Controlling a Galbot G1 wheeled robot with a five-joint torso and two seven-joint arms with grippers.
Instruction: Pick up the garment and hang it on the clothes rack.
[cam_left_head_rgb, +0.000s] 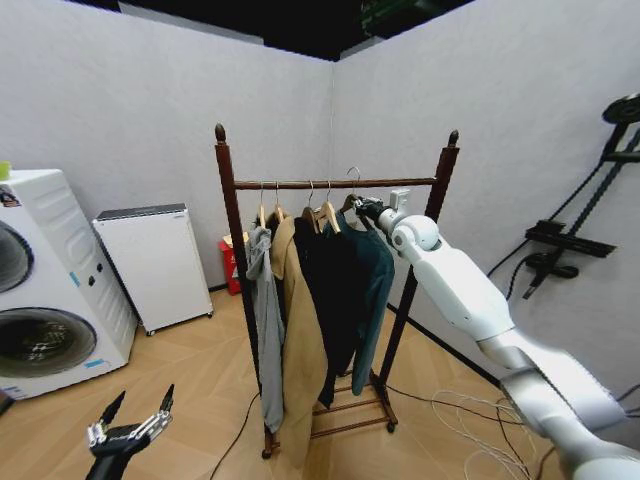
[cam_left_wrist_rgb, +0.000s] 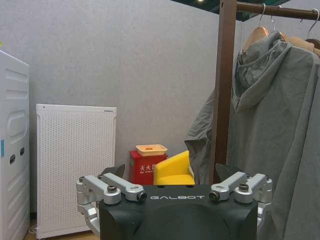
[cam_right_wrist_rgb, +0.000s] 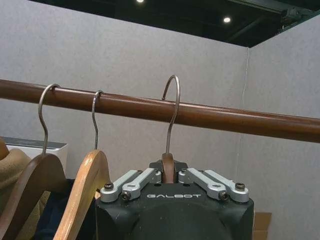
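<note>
Closest to hand, the left gripper (cam_left_head_rgb: 135, 420) hangs low over the floor with its fingers spread and nothing in them, parked out of the way. Up high, the right gripper (cam_right_wrist_rgb: 169, 176) is clamped on the neck of the hanger (cam_right_wrist_rgb: 168, 167), its metal hook (cam_right_wrist_rgb: 173, 107) raised above the top bar (cam_right_wrist_rgb: 210, 116), apparently so it can drop over. Below it the garment (cam_left_head_rgb: 370, 275) drapes near the right end of the clothes rack (cam_left_head_rgb: 232, 215), beside a black jacket (cam_left_head_rgb: 325, 290), a tan coat (cam_left_head_rgb: 300, 340) and a grey hoodie (cam_left_head_rgb: 266, 320).
</note>
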